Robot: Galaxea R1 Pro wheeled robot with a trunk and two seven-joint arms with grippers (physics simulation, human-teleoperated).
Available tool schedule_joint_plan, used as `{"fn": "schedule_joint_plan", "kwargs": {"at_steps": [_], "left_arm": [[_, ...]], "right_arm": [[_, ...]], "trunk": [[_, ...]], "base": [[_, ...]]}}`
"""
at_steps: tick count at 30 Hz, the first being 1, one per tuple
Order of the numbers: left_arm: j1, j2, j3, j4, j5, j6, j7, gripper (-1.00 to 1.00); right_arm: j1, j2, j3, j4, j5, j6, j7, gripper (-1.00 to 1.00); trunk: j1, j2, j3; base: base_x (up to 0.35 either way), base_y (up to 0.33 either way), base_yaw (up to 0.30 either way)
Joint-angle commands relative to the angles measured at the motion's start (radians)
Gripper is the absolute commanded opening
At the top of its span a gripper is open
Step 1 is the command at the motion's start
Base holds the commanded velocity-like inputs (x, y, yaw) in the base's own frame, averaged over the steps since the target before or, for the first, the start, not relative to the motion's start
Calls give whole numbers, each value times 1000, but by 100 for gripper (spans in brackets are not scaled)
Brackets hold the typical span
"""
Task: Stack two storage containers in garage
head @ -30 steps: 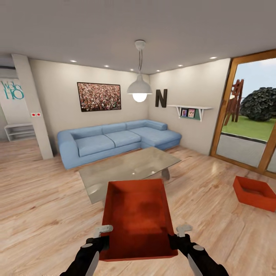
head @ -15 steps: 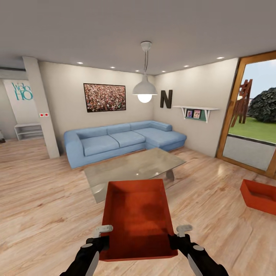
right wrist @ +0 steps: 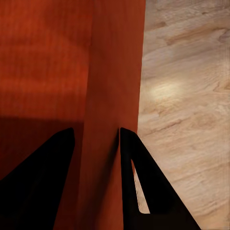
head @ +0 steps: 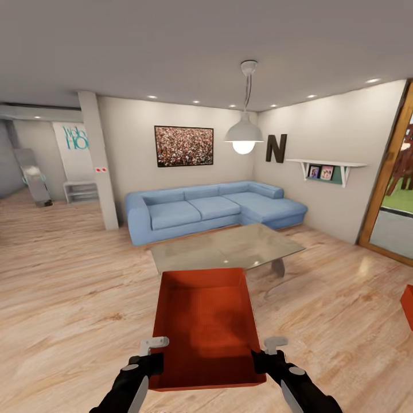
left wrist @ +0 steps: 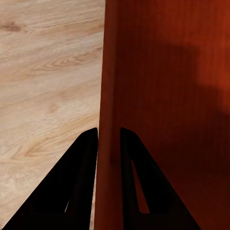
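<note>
Storage container [head: 206,327] sits at lower centre of our head view, carried between our two pincers. Our left gripper [head: 154,360] clamps its left wall and our right gripper [head: 265,360] clamps its right wall, fingers [left wrist: 86,158] either side. Beyond lie wood plank floor [head: 69,287], grey coffee table [head: 226,249] and blue sofa [head: 212,209]. At the right edge, a second container [head: 408,307] peeks in.

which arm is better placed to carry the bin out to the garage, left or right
Neither alone, I'd say. The left pincer is shut on the left wall of the storage container and the right pincer on its right wall, the wrist views confirm. The bin spans the gap between them, so carrying on with both looks safest.
</note>
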Motion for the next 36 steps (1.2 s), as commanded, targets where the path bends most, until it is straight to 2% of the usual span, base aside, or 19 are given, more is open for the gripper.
{"fn": "schedule_joint_plan", "kwargs": {"at_steps": [1,31,36], "left_arm": [[0,0,1,-1,-20,9,23,-100],[0,0,2,-1,-20,9,23,-100],[0,0,2,-1,-20,9,23,-100]], "right_arm": [[-1,8,-2,-3,-12,5,29,-100],[-1,8,-2,-3,-12,5,32,-100],[-1,8,-2,-3,-12,5,34,-100]], "trunk": [[-4,6,1],[-119,216,95],[-119,216,95]], "base": [[0,0,299],[0,0,298],[0,0,289]]}}
